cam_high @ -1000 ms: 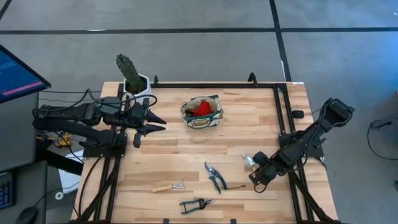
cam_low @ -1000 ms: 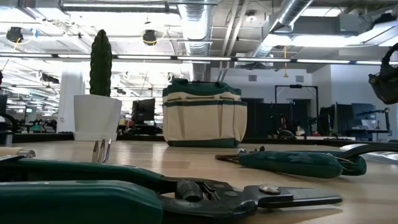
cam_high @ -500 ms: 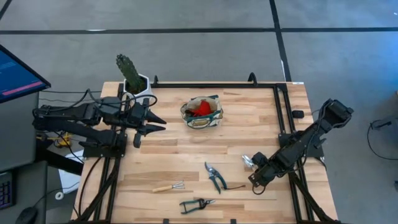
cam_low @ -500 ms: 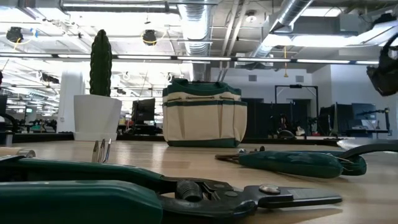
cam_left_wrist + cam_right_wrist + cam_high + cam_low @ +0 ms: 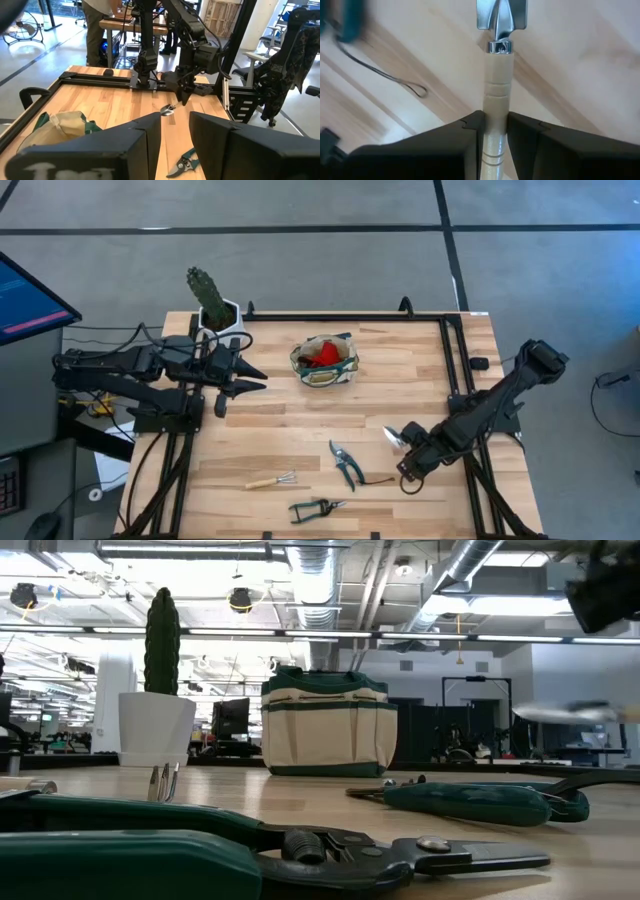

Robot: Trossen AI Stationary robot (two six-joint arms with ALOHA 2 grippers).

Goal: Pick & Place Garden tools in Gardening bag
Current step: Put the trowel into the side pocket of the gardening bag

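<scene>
Right gripper [image 5: 494,131] clamps the trowel [image 5: 499,75] by its wooden handle, lifted over the table's right side; carry it level toward the bag [image 5: 324,361], far centre. Left gripper [image 5: 250,378] waits, part open.

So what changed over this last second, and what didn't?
The right gripper, shut on the wooden-handled trowel, has lifted it a little and carried it slightly toward the table's middle; in the low view it has risen out toward the top edge. The left gripper, the bag, both shears and the small rake stayed put.
</scene>
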